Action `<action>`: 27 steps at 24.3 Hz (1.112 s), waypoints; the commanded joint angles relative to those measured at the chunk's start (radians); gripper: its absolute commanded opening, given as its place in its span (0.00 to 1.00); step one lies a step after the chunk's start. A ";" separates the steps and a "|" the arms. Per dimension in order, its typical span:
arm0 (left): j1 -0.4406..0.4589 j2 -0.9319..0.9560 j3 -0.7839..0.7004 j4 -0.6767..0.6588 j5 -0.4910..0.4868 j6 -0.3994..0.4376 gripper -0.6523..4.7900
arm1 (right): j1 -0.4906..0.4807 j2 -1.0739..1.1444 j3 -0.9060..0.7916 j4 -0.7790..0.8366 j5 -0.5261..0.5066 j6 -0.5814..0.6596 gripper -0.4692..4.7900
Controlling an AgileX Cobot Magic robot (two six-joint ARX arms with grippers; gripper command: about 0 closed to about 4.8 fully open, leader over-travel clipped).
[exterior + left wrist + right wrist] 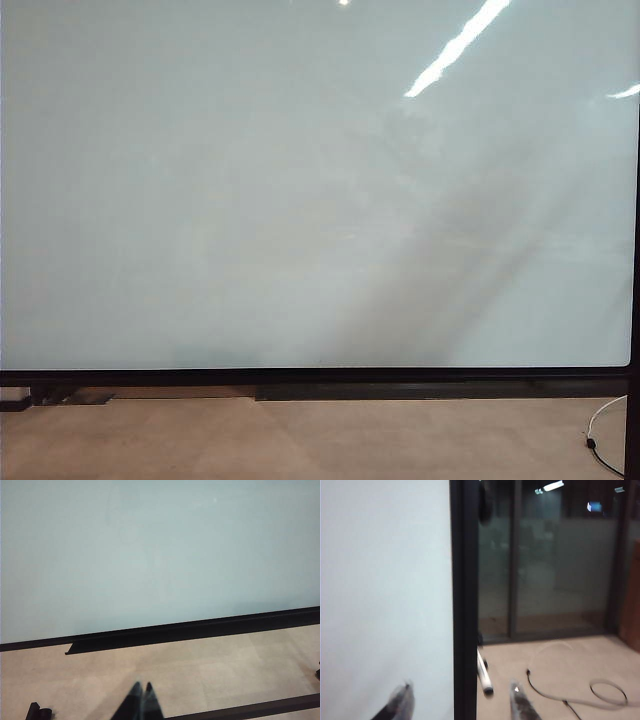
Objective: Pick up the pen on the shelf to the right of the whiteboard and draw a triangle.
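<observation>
Pen [484, 672] is seen in the right wrist view's lower middle, beside the whiteboard [300, 200] frame. Right pincer [462, 700], jaws apart, is aimed toward it; left pincer [141, 700] is closed. Reaching is judged underway; descent and closing are needed next.

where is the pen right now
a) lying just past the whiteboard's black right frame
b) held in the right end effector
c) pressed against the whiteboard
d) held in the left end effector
a: in the right wrist view the pen lies beyond the black frame of the whiteboard, while the right end effector stands open and holds nothing, and the left end effector is shut with nothing in it.
</observation>
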 commanded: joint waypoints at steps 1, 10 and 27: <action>0.000 0.000 0.003 0.010 0.000 0.001 0.11 | -0.174 0.386 0.133 0.294 -0.298 0.080 0.71; 0.000 0.000 0.003 0.011 0.000 0.001 0.11 | -0.164 1.104 0.257 0.880 -0.469 0.149 0.73; 0.000 0.000 0.003 0.011 0.001 0.001 0.11 | -0.093 1.551 0.501 0.983 -0.474 -0.001 0.85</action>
